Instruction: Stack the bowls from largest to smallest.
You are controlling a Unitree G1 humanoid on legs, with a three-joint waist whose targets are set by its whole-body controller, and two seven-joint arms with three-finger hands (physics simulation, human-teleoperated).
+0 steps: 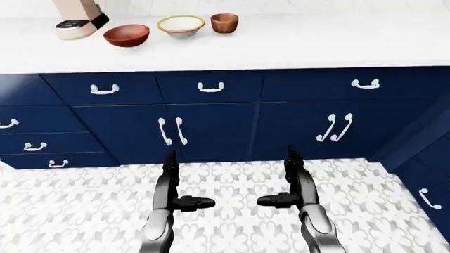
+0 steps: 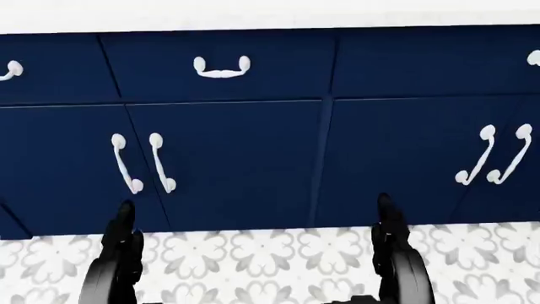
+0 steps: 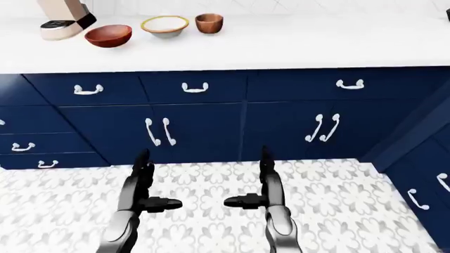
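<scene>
Two open robot hands, left robot hand [image 1: 184, 196], right robot hand [image 1: 281, 194]; three bowls [image 1: 181, 25]

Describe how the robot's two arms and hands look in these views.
Both match. Each forearm is a smooth, rounded, glossy shell in silver-grey, darkening toward the wrist. The left robot hand and the right robot hand are black, with slim jointed fingers and a short stubby thumb that sticks sideways toward the other hand. No cables, labels or markings show on either one.
</scene>
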